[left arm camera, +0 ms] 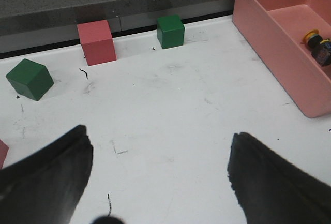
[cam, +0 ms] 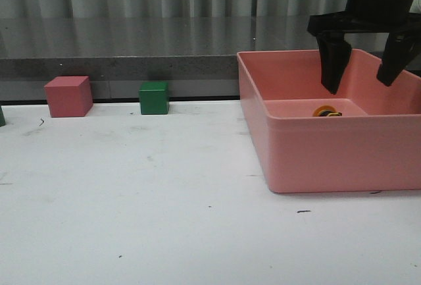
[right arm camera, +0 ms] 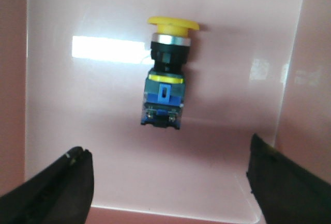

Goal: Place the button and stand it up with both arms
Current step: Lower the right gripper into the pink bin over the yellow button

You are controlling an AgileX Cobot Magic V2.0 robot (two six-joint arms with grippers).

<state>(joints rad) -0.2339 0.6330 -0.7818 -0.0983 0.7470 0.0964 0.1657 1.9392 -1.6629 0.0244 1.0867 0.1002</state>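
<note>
So the yellow push-button (right arm camera: 166, 74) is lying on its side on the floor of the pink bin (cam: 316, 153), right under the right claw (cam: 364, 84), which hangs above it spread wide, gripping nothing. The left claw (left arm camera: 158, 175) is spread too, over bare tabletop (cam: 131, 199), with a pink cube (left arm camera: 96, 42) and two green cubes (left arm camera: 170, 31) well ahead of it.

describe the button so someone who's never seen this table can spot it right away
Find the big pink bin on the right side of the white table, under the open right gripper. The button lies on its side on the bin floor, the only thing in there. Its yellow mushroom cap and dark blocky base set it apart from the plain cubes outside.
</note>
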